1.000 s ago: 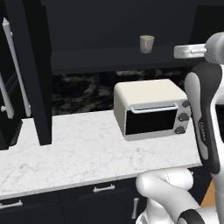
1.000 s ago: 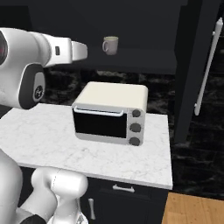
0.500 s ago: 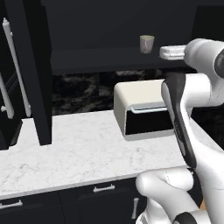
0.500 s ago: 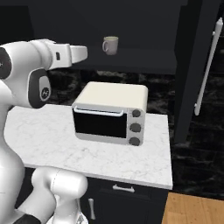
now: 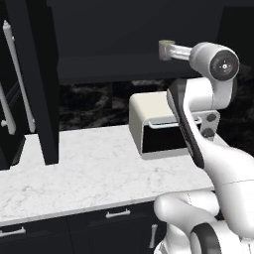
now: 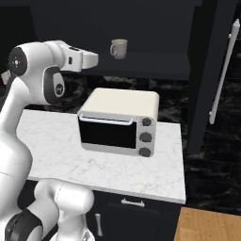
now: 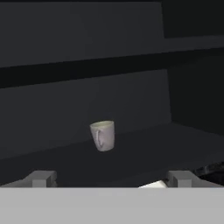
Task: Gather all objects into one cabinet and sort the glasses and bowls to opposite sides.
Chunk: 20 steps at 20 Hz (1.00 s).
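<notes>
One of the glasses, a small cream mug, stands upright on the shelf board of the dark upper cabinet. It is the same mug in the right base view, and in the left base view the mug sits right beside the end of my hand. My gripper is open with nothing between its tips. It is level with the shelf and points at the mug from a short way off. The hand's end is left of the mug in the right base view. The bowls are out of view.
A white toaster oven stands on the marble counter right below the shelf, under my arm. The cabinet's open doors with long silver handles hang at each side. Lower drawers line the counter's front.
My arm has swung across in front of the toaster oven, and the hand has dropped slightly and come closer to the mug. The mug has not moved and the jaws stay wide.
</notes>
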Tool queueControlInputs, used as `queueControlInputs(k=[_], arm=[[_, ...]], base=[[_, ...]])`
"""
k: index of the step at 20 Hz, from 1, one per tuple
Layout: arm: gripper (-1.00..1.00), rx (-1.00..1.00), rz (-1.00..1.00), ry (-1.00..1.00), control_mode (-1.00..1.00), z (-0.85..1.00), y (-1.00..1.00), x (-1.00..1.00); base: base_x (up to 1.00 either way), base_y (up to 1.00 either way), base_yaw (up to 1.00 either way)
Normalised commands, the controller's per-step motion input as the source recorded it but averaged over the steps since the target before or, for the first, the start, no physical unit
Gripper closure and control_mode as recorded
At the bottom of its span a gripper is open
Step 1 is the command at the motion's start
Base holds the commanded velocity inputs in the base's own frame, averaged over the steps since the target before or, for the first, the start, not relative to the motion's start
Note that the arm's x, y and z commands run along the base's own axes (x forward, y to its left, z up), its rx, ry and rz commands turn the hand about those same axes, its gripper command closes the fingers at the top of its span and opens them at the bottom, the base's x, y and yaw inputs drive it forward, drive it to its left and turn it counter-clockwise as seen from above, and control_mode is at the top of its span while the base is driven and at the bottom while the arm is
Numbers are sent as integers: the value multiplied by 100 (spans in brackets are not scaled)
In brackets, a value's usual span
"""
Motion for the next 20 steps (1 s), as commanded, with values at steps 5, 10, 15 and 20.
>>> queueControlInputs(k=[5, 10, 15, 20], arm=[[-100, 9, -1, 0, -100, 0, -5, 11], [-100, 26, 0, 1, -100, 0, -9, 28], [-100, 4, 0, 0, -100, 0, -4, 8], [-100, 16, 7, 3, -100, -3, -14, 50]], base=[[0, 0, 0], [0, 0, 0], [0, 0, 0], [0, 0, 0]])
